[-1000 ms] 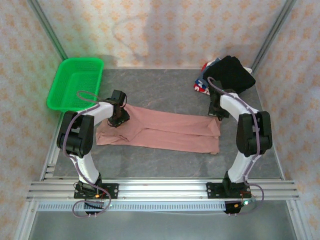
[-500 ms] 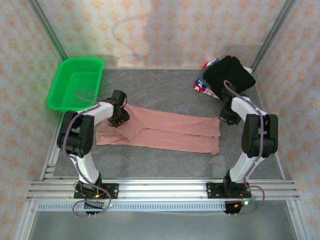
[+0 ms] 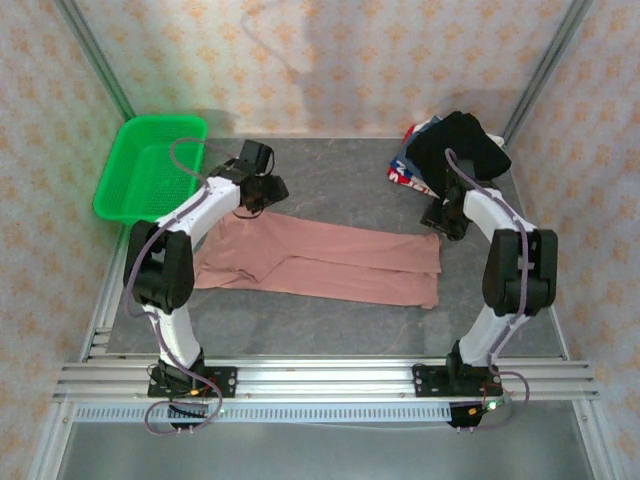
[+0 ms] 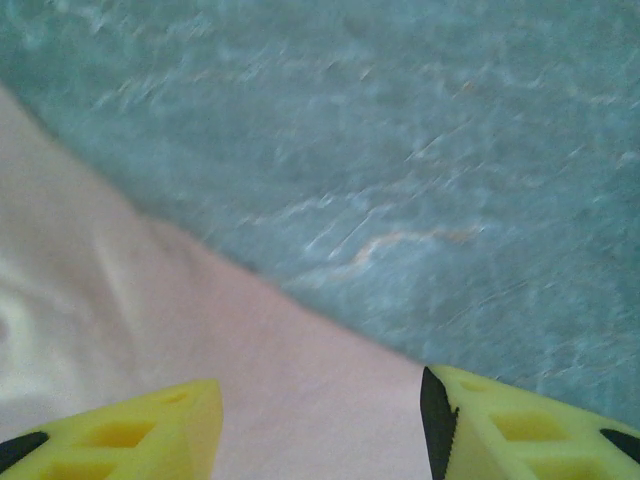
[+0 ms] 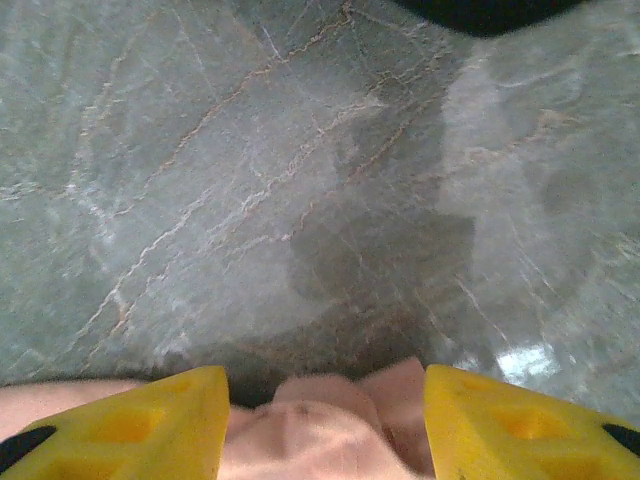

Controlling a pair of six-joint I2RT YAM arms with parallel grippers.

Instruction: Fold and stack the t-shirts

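Plainly, the left gripper and right gripper both stood open and empty by the pink t-shirt spread across the middle of the table.

Centre frame: flat shirt lying across table — basket upper left, shirt pile upper right. left gripper just above shirt's left end, right gripper at its right end.
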